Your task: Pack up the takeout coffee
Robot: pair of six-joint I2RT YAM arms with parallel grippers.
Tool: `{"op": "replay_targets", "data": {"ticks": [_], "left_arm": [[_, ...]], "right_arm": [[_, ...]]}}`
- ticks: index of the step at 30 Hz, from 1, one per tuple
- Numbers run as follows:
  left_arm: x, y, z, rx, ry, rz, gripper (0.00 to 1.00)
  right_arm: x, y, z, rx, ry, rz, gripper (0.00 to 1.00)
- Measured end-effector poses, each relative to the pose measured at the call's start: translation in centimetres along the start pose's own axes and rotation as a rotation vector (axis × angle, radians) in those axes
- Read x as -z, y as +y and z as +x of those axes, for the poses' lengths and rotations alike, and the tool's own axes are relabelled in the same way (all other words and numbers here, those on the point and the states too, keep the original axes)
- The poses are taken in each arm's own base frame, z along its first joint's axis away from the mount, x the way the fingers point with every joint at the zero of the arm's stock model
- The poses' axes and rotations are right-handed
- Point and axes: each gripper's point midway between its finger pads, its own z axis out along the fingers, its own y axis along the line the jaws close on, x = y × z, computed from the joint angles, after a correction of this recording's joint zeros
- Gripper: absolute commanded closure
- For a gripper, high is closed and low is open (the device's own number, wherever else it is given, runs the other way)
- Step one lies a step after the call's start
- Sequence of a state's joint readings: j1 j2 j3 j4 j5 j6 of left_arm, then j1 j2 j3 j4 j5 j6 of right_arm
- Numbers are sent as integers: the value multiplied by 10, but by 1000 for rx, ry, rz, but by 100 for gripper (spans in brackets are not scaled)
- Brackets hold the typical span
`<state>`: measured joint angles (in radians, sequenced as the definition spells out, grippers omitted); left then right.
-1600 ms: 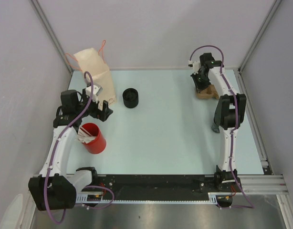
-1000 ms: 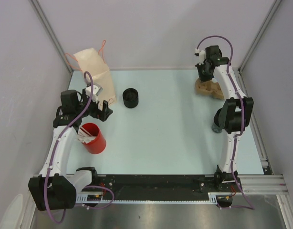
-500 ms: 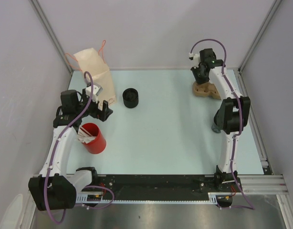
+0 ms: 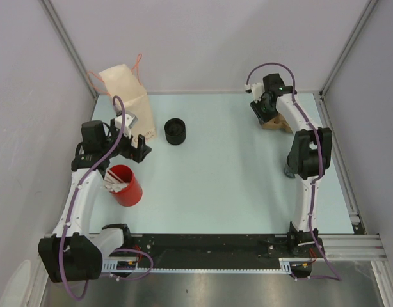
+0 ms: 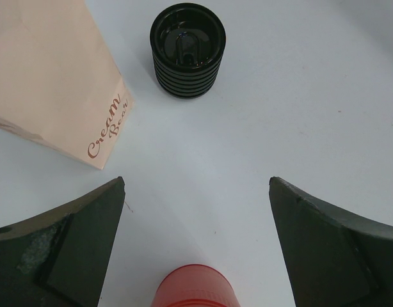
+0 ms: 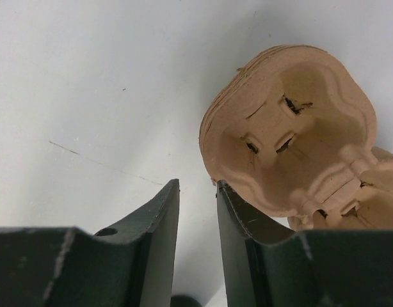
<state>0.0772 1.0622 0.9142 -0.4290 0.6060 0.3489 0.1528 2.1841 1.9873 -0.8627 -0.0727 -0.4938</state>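
Beside the right gripper [image 6: 198, 185], on its right, lies the cup tray [image 6: 292, 128]; the jaws stand narrowly apart, empty.

Paper bag [image 5: 49, 70] is showing pale peach-beige, carrying rust-red script lettering near one lower corner. Coffee cup [image 5: 187, 54] is showing black throughout, its lid glossy, its sleeve banded with raised horizontal ribs. Red cup [image 4: 125, 185] is showing plain bright red and is holding white sticks [image 4: 113, 183]. Cup carrier [image 6: 292, 134] is showing matte tan-brown pulp with darker slits. Tabletop [image 4: 235, 179] is showing very pale mint-blue, unpatterned. Left tool [image 5: 196, 185] and right tool [image 6: 196, 184] are showing dark greenish-black. Both arms [image 4: 81, 192] are showing white links with black joints, and purple cables [image 4: 116, 121] are trailing along them.
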Motion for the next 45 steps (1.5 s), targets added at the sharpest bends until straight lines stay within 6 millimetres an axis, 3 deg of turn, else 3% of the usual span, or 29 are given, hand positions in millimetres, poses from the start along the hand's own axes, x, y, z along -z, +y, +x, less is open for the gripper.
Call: {"op": "replay_targets", "data": {"ticks": [9, 16, 31, 45], "left_arm": [[0, 0, 0, 0, 0, 0, 1], [0, 0, 0, 0, 0, 0, 1], [0, 0, 0, 0, 0, 0, 1], [0, 0, 0, 0, 1, 0, 1]], "right_arm": [[-4, -3, -6, 34, -23, 11, 65], [-18, -2, -3, 41, -11, 8, 66], [-24, -5, -5, 44, -25, 30, 72], [-24, -8, -7, 40, -31, 49, 100]]}}
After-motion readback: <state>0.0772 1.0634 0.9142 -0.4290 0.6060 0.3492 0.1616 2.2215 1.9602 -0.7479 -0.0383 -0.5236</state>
